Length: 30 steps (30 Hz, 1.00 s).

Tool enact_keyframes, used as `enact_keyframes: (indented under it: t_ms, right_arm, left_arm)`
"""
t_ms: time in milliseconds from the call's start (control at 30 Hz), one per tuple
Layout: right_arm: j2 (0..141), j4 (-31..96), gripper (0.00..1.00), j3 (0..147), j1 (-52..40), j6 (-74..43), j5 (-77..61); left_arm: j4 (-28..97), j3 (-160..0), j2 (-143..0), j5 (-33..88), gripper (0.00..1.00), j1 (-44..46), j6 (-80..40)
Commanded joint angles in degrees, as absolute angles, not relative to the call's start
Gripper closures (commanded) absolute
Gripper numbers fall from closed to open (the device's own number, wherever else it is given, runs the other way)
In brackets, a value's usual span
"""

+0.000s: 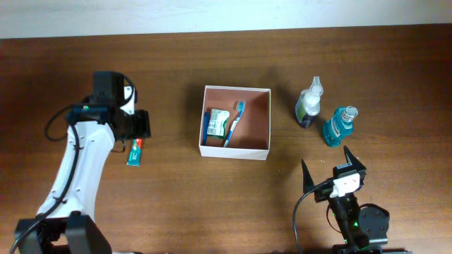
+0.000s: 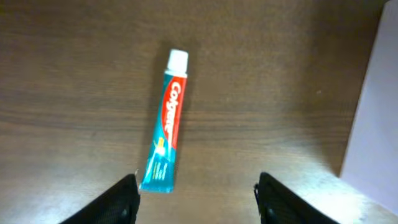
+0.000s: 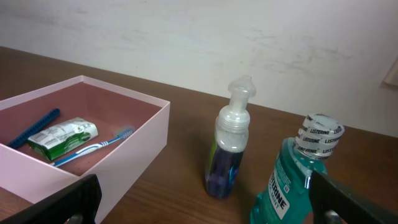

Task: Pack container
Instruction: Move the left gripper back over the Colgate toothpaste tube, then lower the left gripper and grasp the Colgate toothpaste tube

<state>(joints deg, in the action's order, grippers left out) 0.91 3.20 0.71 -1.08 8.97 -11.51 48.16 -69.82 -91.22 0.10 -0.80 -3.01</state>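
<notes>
Hovering above the toothpaste tube (image 2: 166, 121), the left claw (image 2: 196, 193) is spread wide and grips nothing. The tube lies flat on the tabletop (image 2: 280, 74), off-centre toward one finger, with its cap pointing away.

The container (image 1: 233, 151) sits mid-tabletop, near the tube but apart from it, and holds a toothbrush (image 1: 234, 125) and a green packet (image 1: 217, 123).

Likely step: picking up the tube. The claw should centre on the tube first, so the fingers bracket the narrow width at mid-body. It should then descend and close gently, since the tube looks soft.

The right claw (image 1: 328, 164) is released and empty, short of the bottles.
</notes>
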Motion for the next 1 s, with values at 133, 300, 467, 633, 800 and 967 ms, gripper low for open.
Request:
enact_keyframes:
  t_ms: [133,300,467,633,800,967]
  right_arm:
    - [0.5,3.3,0.02,0.3,-0.6,8.8,-11.4]
    - [0.5,3.3,0.02,0.3,-0.6,8.8,-11.4]
    - [0.5,3.3,0.02,0.3,-0.6,8.8,-11.4]
    - [0.5,3.3,0.02,0.3,-0.6,8.8,-11.4]
    - [0.5,3.3,0.02,0.3,-0.6,8.8,-11.4]
    - [0.5,3.3,0.02,0.3,-0.6,8.8,-11.4]
  left_arm:
    - [34.0,-57.7,-91.7,0.7,0.38,-1.9,4.7]
    - [29.3,-54.5,-91.9,0.7,0.31,-3.7,4.9]
    - [24.3,-51.4,-91.9,0.9,0.14,-4.7,5.1]
    - [18.4,-47.8,-91.9,2.8,0.08,-4.7,7.4]
    - [15.6,-46.2,-91.9,2.8,0.1,-4.7,9.7]
    - [12.8,-45.8,-92.7,2.7,0.06,-4.7,10.2]
